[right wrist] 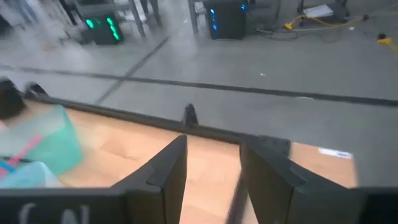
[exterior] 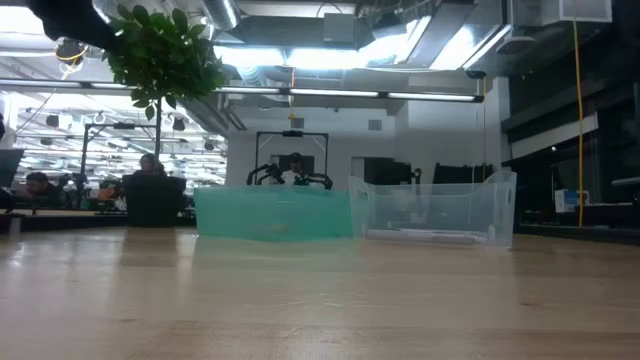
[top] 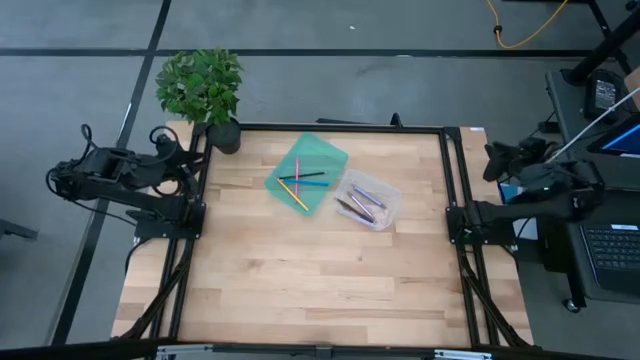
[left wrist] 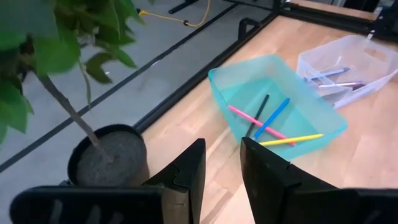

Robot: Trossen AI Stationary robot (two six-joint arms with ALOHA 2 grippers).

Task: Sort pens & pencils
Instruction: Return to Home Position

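A teal tray lies near the table's far edge and holds pink, black, blue and yellow sticks. Beside it on the right, a clear tray holds several lavender, brown and grey-blue sticks. My left gripper is open, folded back at the table's far left corner by the potted plant. My right gripper is open too, parked off the table's right edge. Neither is near the trays.
A potted plant stands at the far left corner, close to my left gripper. A black frame runs along the table's sides and far edge. Bare wood spreads across the near half. A desk with a laptop sits right of the table.
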